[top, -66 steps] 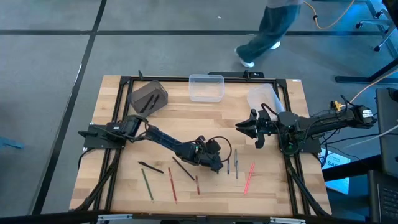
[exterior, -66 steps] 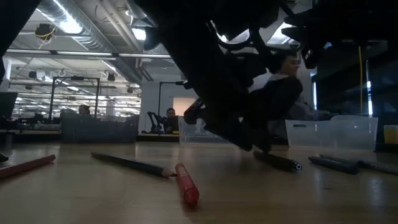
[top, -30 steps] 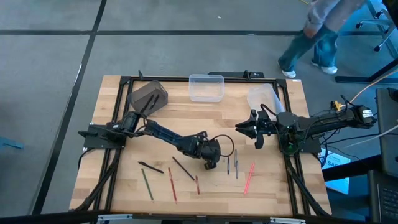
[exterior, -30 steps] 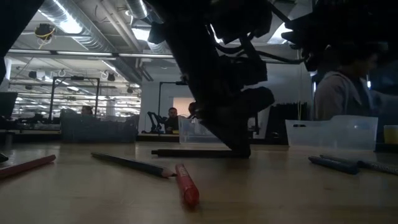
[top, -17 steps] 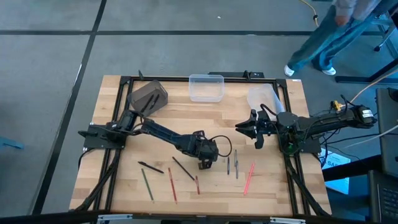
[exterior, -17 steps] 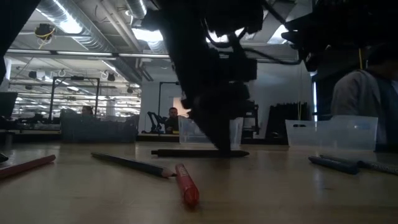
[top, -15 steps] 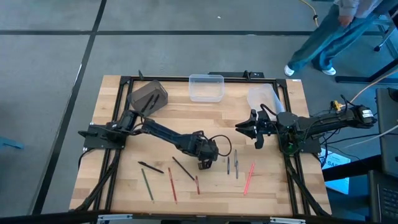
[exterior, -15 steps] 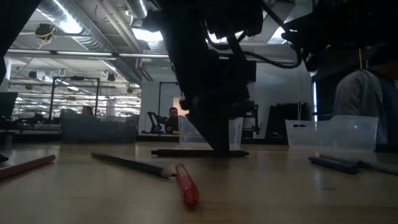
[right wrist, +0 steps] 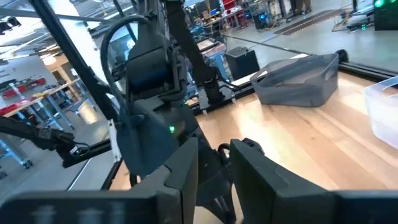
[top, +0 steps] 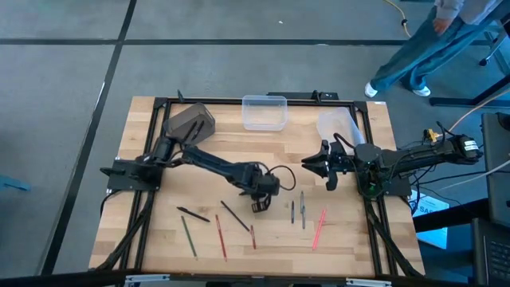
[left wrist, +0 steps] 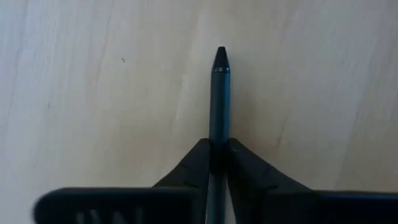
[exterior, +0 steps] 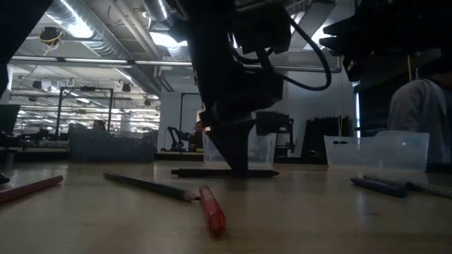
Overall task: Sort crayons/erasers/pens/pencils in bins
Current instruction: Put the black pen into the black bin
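The wooden surface (top: 239, 151) carries three bins along its far edge. The grey bin (top: 189, 123) stands at the far left corner, tilted, with two dark sticks inside. The clear bin (top: 264, 112) is at the middle of the far edge. The whitish bin (top: 335, 124) is at the far right corner, partly hidden by the right arm.

The left arm reaches from the left edge to the middle of the surface. The left tool (top: 260, 204) points down there and is closed on a dark pen (left wrist: 219, 99). In the left wrist view the two fingers (left wrist: 194, 163) press the pen from both sides, and its pointed tip sticks out in front of them over bare wood. In the low view the pen (exterior: 224, 172) lies level, at or just above the surface; I cannot tell if it touches.

The right arm waits at the right edge, with the right tool (top: 321, 169) turned to the middle. Its fingers stand a little apart and hold nothing.

The other sticks lie near the front edge. From left to right: a short dark one (top: 194, 214), a green one (top: 189, 237), a red one (top: 221, 237), a long dark one (top: 233, 215), a short brown-red one (top: 253, 237), two grey ones (top: 292, 211) side by side, and a pink one (top: 319, 228).

A person (top: 430, 40) stands on the floor behind the far right corner.
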Tool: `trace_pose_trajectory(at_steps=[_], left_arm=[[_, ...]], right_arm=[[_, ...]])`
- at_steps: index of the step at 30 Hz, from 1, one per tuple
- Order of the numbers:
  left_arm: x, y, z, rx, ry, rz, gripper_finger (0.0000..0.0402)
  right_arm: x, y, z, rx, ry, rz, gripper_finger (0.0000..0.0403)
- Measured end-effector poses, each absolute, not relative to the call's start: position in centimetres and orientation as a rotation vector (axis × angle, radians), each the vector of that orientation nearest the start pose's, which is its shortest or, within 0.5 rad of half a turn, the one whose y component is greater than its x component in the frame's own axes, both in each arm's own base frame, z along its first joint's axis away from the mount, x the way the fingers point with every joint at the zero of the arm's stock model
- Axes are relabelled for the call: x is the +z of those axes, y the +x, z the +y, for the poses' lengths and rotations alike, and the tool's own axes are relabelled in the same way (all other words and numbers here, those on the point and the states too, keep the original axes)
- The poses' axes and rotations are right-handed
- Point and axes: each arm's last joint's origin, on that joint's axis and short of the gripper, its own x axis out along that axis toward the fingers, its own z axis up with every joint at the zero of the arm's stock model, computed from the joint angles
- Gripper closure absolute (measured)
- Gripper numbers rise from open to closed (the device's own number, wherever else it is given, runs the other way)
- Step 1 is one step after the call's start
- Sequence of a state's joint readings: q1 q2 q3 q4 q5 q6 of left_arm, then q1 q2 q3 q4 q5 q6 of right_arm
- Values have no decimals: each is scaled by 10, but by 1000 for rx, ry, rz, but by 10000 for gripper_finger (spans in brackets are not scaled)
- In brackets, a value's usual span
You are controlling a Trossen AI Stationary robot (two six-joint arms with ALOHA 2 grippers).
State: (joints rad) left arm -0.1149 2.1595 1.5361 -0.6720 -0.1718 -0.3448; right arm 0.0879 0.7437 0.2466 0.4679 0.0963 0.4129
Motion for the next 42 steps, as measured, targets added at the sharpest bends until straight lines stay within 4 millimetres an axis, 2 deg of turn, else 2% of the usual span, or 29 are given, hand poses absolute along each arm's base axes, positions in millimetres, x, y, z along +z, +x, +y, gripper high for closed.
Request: trace_pose_trajectory(at_steps=[3, 7, 12, 17, 22, 29, 37, 42], left_arm=[[145, 428, -27, 305, -106, 1240, 392], [161, 427, -9, 376, -50, 1201, 389], [175, 412, 2, 484, -9, 1263, 389], [199, 392, 11, 619, 43, 1307, 389], [220, 366, 17, 751, 121, 1358, 387], [234, 317, 38, 832, 61, 1348, 386], [228, 257, 83, 982, -82, 1283, 386], [216, 231, 113, 1049, -120, 1358, 386]], right_arm=[[216, 166, 12, -21, 420, 19, 305], [216, 166, 13, 11, 435, 27, 305], [216, 166, 11, 6, 389, 24, 305], [215, 166, 9, -22, 384, 28, 305], [213, 166, 9, -20, 408, 55, 305], [214, 166, 10, -13, 413, 38, 305], [222, 166, 13, -8, 417, -39, 305], [223, 166, 13, -7, 420, -48, 305]])
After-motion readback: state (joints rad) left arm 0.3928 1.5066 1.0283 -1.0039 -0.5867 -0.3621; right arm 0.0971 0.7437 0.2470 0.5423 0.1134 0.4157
